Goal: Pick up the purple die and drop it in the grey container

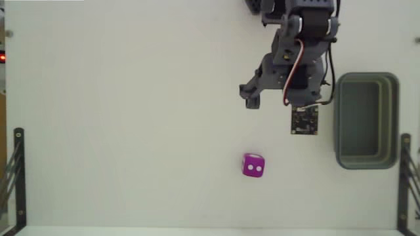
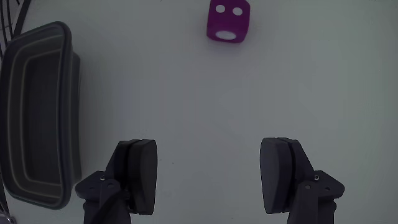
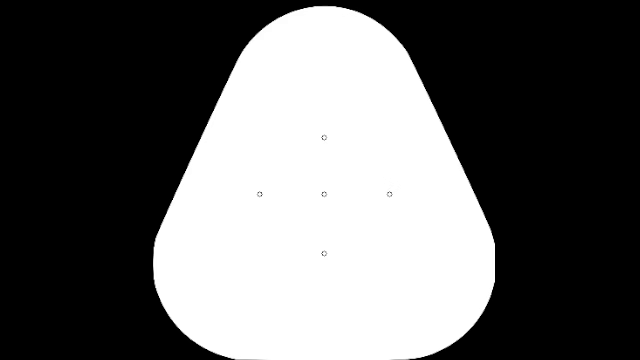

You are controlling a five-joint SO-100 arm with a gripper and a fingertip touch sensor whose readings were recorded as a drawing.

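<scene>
In the wrist view, the gripper [image 2: 210, 177] fingers are spread wide, holding nothing. The purple die [image 2: 227, 22] lies on the table [image 2: 311, 81] ahead, well apart; the grey container [image 2: 37, 118] sits left.

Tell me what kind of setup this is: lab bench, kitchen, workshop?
Probably a tabletop robot test bench: a plain white table, one small dark servo-driven arm with exposed wiring, and only props on it, a small purple die and a grey plastic tub.
</scene>
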